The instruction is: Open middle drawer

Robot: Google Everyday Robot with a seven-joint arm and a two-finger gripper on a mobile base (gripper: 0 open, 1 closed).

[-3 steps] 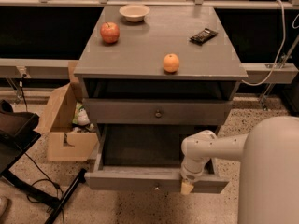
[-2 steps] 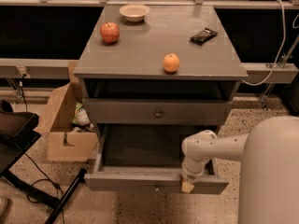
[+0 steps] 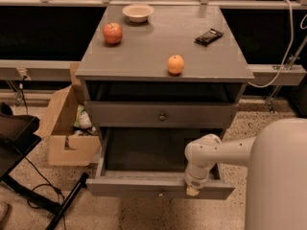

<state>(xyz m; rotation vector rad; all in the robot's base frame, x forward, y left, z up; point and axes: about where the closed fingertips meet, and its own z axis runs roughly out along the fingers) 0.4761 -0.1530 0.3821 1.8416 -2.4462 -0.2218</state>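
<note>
Since the middle drawer (image 3: 139, 188) stands drawn far out of the cabinet, its front low in the frame and its bare floor open to view, I judge the opening all but done. The danger now lies in doing too much.

My gripper (image 3: 193, 190) sits at the top edge of that front, right of centre and to the right of the small knob (image 3: 160, 194). Whether it is clamped on the edge, merely resting there or let go, I cannot tell.

If I am gripping and haul further toward the bottom of the frame, the drawer could run off its guides and sag or drop. A pull from this off-centre spot could also skew it, so that one side binds.

If I lift away without being free of the edge, I would drag the front up with me.

My arm (image 3: 218, 152) reaches in from the lower right, just under the shut upper drawer (image 3: 124, 115). A careless rise could knock that front.

Any such jolt would shake the tabletop (image 3: 144, 56). The orange (image 3: 175, 64) sits near its front edge, middle of the frame, and looks most likely to roll off. The apple (image 3: 112, 33) at upper left is better placed.
</note>
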